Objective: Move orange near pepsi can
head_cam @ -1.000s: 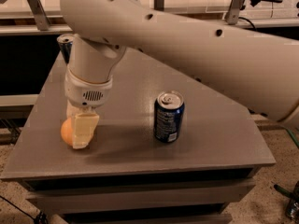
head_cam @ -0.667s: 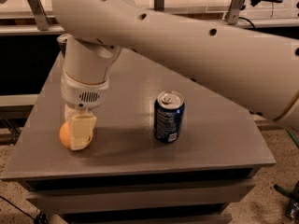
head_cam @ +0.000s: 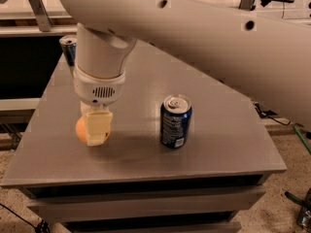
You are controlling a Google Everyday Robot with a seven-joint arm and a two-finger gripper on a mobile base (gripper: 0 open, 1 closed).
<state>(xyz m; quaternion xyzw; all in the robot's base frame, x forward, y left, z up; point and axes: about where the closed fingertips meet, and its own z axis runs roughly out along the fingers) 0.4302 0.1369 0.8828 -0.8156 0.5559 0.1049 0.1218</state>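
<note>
The orange [head_cam: 80, 130] is at the front left of the grey table [head_cam: 218, 149], mostly covered by a cream finger [head_cam: 98, 127] in front of it. My gripper [head_cam: 95, 130] points down from the big white arm and is shut on the orange, holding it just above the tabletop. The pepsi can [head_cam: 175, 121], dark blue with a silver top, stands upright near the table's middle, about a can's width and a half to the right of the orange.
A second can [head_cam: 68, 48], silver and blue, stands at the table's back left corner, partly hidden behind the arm's wrist [head_cam: 102, 57]. The table's front edge is close below the orange. Shelving and a floor with cables surround the table.
The gripper has moved a little to the right and slightly up, and the orange has moved with it toward the pepsi can. The cans have not moved.
</note>
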